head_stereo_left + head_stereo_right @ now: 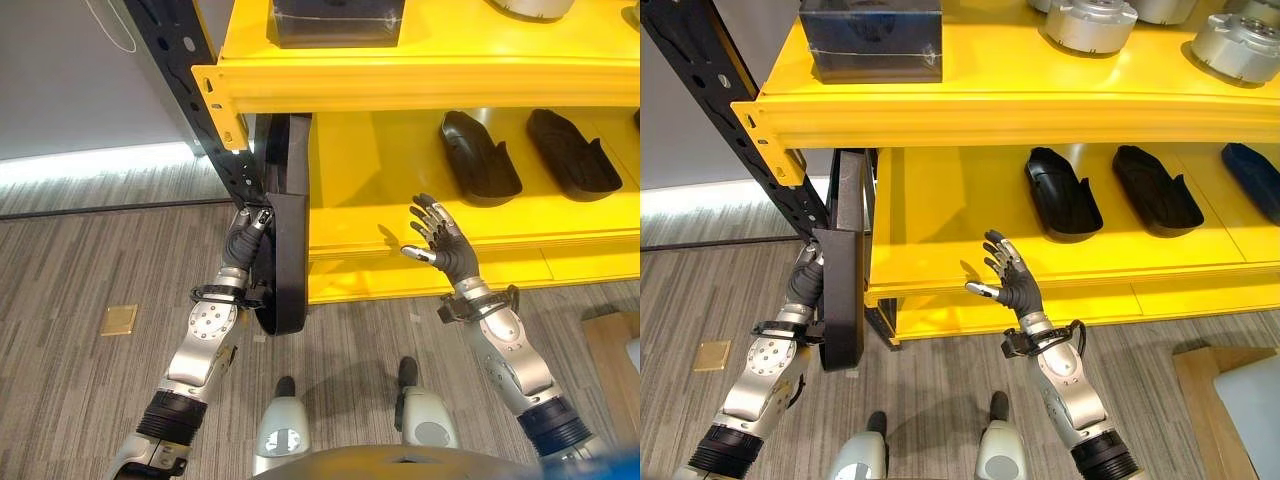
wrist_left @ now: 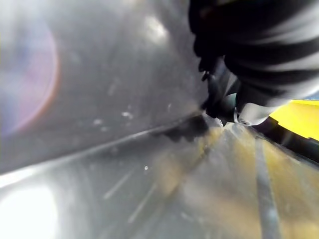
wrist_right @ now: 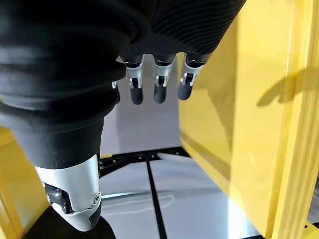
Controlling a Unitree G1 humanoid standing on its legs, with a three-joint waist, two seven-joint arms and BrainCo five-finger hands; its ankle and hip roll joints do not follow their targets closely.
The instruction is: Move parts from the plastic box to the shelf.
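A long black moulded part is held level at the left end of the yellow shelf, its near end high above the floor. My left hand is shut on its outer edge; the left wrist view shows the part's dark surface very close. My right hand is open and empty, raised in front of the lower shelf's front rim, fingers spread. Two similar black parts lie flat on the lower shelf, with a dark one further right.
The upper shelf carries a black box and round silver metal parts. A black perforated upright stands at the shelf's left corner. At the lower right, a pale box corner rests on a wooden board. A brass plate sits in the floor.
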